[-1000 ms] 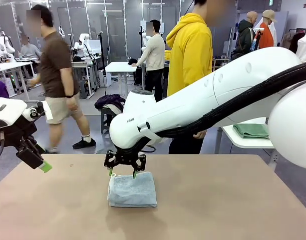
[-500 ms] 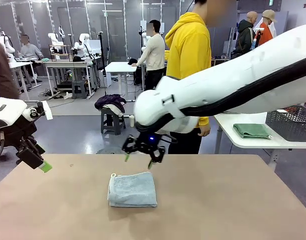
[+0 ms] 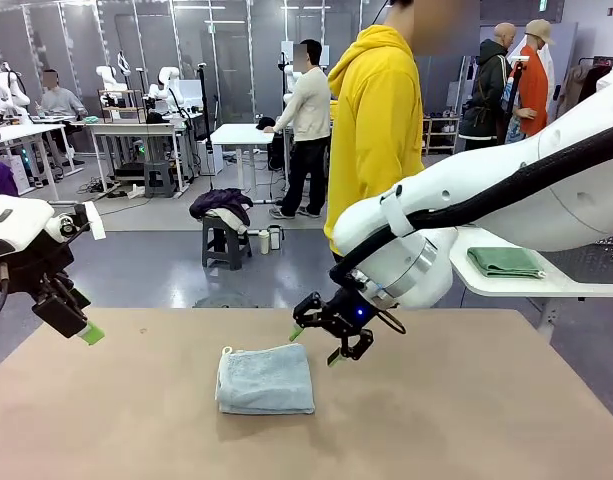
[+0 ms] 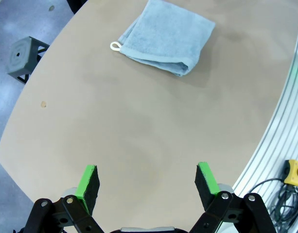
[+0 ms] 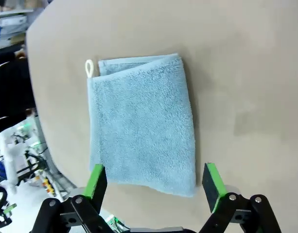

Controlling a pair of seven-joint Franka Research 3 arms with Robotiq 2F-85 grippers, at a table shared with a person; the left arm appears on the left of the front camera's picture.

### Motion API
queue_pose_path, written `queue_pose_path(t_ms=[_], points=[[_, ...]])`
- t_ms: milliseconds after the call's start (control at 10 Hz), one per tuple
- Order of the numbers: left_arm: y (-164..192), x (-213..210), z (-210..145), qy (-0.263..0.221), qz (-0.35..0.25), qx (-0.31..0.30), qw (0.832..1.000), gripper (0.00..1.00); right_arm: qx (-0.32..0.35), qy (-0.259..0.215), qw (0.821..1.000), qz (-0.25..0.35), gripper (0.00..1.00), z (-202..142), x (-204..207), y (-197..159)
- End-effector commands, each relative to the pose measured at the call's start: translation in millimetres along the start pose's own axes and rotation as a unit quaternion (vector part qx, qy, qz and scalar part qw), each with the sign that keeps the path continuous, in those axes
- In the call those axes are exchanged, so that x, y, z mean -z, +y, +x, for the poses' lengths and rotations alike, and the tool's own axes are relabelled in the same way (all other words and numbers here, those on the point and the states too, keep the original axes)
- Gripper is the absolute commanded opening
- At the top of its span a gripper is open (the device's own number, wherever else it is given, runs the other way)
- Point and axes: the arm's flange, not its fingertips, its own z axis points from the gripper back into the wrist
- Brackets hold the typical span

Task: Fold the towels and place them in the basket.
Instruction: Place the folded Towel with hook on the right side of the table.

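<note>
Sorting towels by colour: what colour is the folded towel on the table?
Pale grey-blue towel, clearest in the right wrist view.

Even overhead light fills the hall as we look across the matte surface point(image 3: 466, 410); no glare, only a soft shadow under the folded towel point(image 3: 265, 379). Our wrist views bow at their edges.

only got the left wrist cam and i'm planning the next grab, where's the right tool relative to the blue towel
Observer: The right tool hovers in the air near the blue towel's far right corner, touching nothing.
Operator: open or shut
Observer: Open, with nothing between its fingers.
Operator: anyone across from us
Observer: A person in a yellow hoodie stands at the table's far edge.
</note>
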Motion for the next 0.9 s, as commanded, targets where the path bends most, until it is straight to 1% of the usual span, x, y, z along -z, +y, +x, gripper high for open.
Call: queue_pose_path(t_ms=[0, 200, 400, 800], points=[[-2, 1, 1, 0.004, 0.007, -0.007, 1.0, 1.0, -0.018, 0.002, 0.999, 0.047, 1.0, 1, 13, -18], [-2, 1, 1, 0.004, 0.007, -0.007, 1.0, 1.0, -0.015, 0.022, 0.996, 0.089, 1.0, 7, 21, -31], [-2, 1, 1, 0.004, 0.007, -0.007, 1.0, 1.0, -0.016, 0.022, 0.996, 0.089, 1.0, 7, 30, -37], [-2, 1, 1, 0.004, 0.007, -0.007, 1.0, 1.0, -0.012, 0.008, 0.995, 0.102, 1.0, 6, 43, -44]])
